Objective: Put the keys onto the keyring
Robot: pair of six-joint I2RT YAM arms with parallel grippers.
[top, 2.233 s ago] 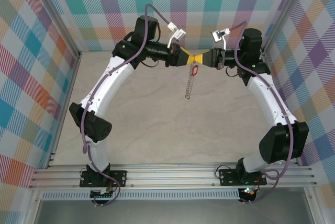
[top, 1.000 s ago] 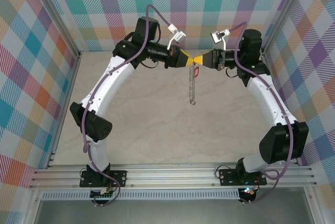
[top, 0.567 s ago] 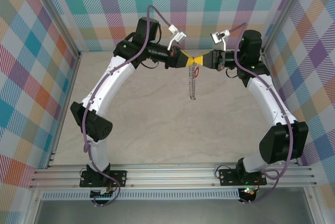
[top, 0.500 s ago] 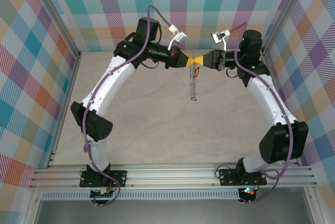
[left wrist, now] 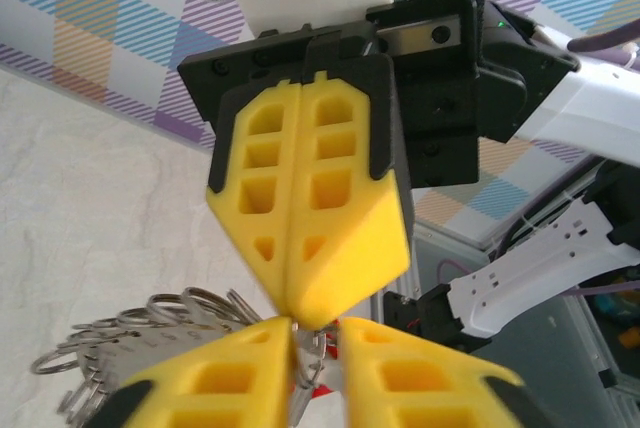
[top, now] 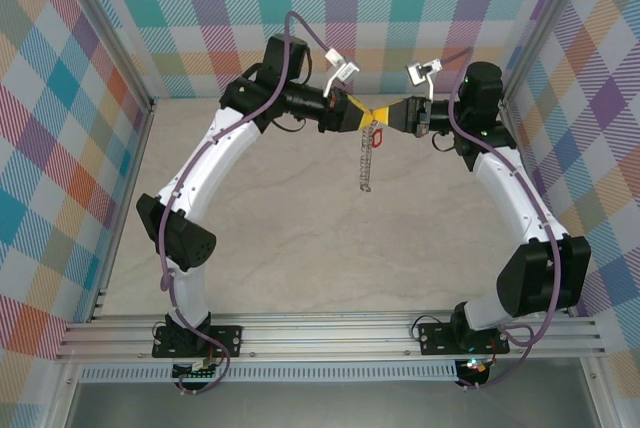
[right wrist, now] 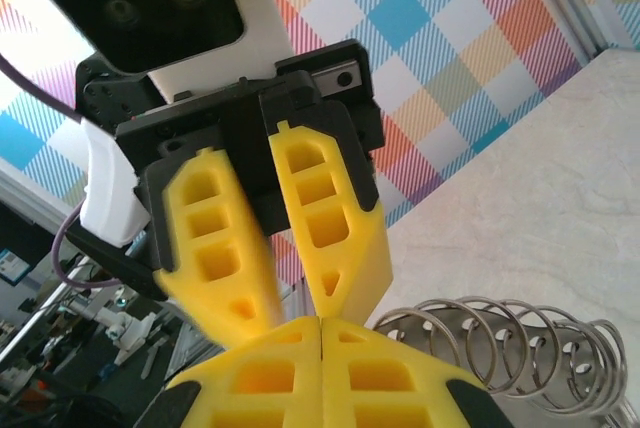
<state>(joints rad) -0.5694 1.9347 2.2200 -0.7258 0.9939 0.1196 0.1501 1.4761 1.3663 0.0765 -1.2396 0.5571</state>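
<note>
The pale beige, marble-patterned tabletop (top: pixel 300 248) spans the middle of the frame, with ribbed aluminium rails (top: pixel 330 333) along its lower edge.

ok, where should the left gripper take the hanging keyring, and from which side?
Probably the top rings of the keyring, just under the shut right gripper, coming in level from the side of the left gripper. It hangs limp like a chain, so lower rings would likely swing away, and the red key tag sits on its right.
</note>
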